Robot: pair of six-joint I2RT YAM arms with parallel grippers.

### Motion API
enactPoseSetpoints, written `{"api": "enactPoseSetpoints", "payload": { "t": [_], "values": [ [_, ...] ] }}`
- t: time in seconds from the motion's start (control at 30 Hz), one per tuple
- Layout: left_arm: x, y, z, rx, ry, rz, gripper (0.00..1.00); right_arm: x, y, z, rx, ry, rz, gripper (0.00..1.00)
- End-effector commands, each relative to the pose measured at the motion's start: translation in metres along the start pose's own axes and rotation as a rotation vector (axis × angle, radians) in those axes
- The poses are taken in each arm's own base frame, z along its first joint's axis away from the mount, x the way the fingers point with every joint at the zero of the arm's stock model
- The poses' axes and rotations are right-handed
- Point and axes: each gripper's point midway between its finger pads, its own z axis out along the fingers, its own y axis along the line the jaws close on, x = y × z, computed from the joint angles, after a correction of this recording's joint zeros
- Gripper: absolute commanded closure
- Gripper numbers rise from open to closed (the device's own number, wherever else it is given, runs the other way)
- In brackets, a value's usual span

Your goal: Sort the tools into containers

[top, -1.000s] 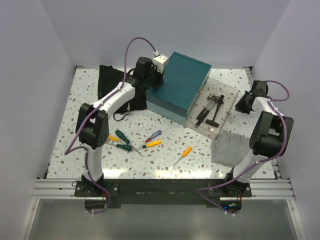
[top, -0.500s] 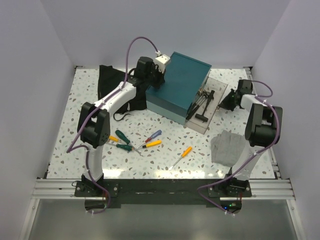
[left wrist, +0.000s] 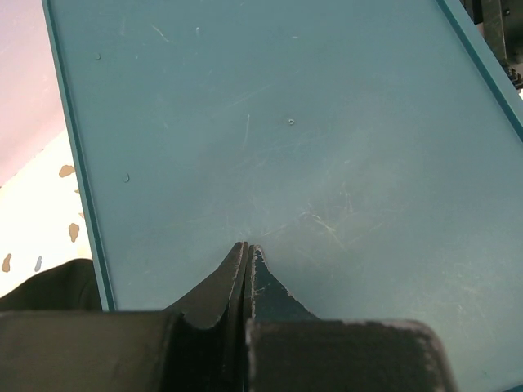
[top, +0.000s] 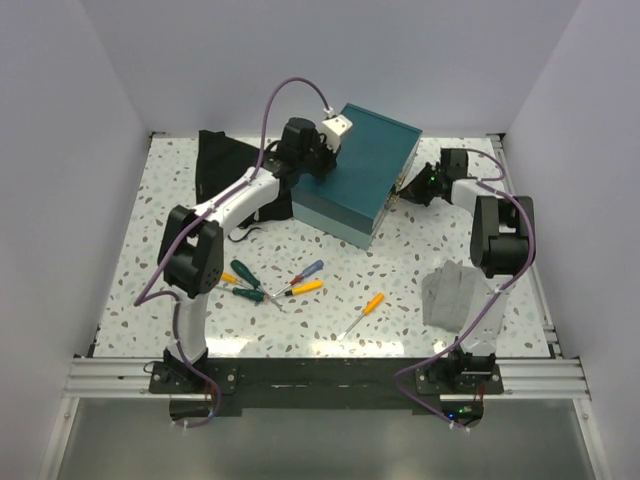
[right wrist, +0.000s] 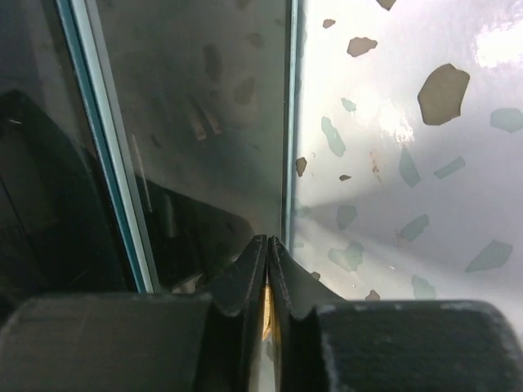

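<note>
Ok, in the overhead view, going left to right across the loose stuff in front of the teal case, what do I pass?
Two green screwdrivers → blue-and-red screwdriver → lone orange screwdriver → folded grey cloth.

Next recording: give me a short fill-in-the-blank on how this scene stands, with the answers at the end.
1. The left gripper, over the teal hard case, is ____.
2. The screwdrivers lie loose on the ____, outside every container.
3. The grey cloth lies on the ____ arm's side.
Missing words: shut; table; right.
</note>
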Motion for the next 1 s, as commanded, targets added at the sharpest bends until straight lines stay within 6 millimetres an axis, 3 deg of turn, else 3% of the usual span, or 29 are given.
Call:
{"api": "enactPoseSetpoints", "payload": {
  "t": [0.0,0.07,0.1,0.13,0.4,0.53,0.77,0.97],
  "values": [
    [0.039,-0.017,0.001,0.047,0.125,-0.003,1.0,0.002,0.035,-0.018,-0.091,0.016,-0.032,0.8],
    [0.024,-0.018,-0.002,0.056,0.09,0.005,1.0,-0.004,0.043,-0.037,-0.097,-0.018,-0.072,0.67],
    [0.02,-0.018,-0.003,0.06,0.082,0.008,1.0,-0.012,0.034,-0.047,-0.082,-0.033,-0.077,0.62],
    [0.015,-0.019,-0.004,0.067,0.071,0.009,1.0,-0.019,0.037,-0.06,-0.095,-0.054,-0.089,0.54],
    [0.019,-0.025,-0.001,0.101,0.08,-0.008,1.0,-0.017,0.076,-0.097,-0.42,0.023,-0.132,0.45],
    [0.016,-0.026,0.0,0.106,0.069,-0.015,1.0,-0.018,0.084,-0.1,-0.459,0.024,-0.118,0.45],
    [0.017,-0.024,-0.001,0.093,0.074,-0.013,1.0,-0.016,0.079,-0.086,-0.465,0.055,-0.062,0.47],
    [0.02,-0.023,-0.002,0.084,0.08,-0.008,1.0,0.006,0.041,-0.078,-0.275,0.101,-0.039,0.5]
  ]
}}
